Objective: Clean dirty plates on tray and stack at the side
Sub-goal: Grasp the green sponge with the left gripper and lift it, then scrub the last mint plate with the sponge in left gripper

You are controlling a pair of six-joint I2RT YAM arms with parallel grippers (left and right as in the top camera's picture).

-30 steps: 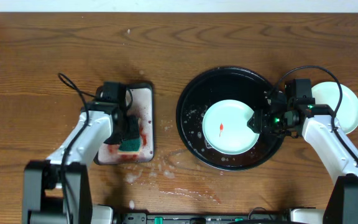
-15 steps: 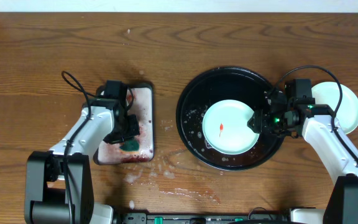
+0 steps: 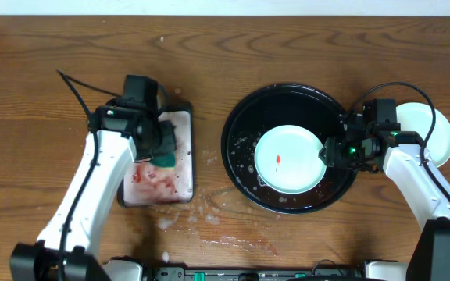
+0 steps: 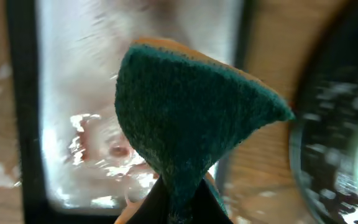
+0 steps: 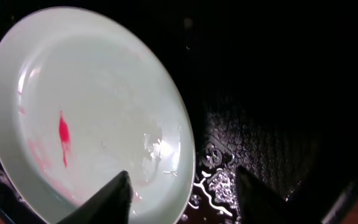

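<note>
A pale mint plate [image 3: 287,160] with a red sauce streak lies in the black tray [image 3: 244,109]. My right gripper [image 3: 328,152] is open at the plate's right edge. In the right wrist view the plate [image 5: 92,106] has its rim between the fingers of the right gripper [image 5: 188,193], over the wet tray floor [image 5: 278,93]. Another pale plate [image 3: 436,133] lies on the table at the far right, partly hidden by the right arm. My left gripper [image 3: 161,144] is shut on a green sponge [image 4: 191,118] above the silver tray. No yellow plate can be made out.
The small silver tray [image 3: 151,183], smeared with red sauce and water, lies left of the black tray; it also shows in the left wrist view [image 4: 73,93]. Water drops and foam [image 3: 209,215] are spread on the wooden table in front of both trays.
My left gripper has lifted the sponge off the silver tray and moved it toward the tray's far end. The right gripper has shifted slightly to the right; the plate has not moved.
</note>
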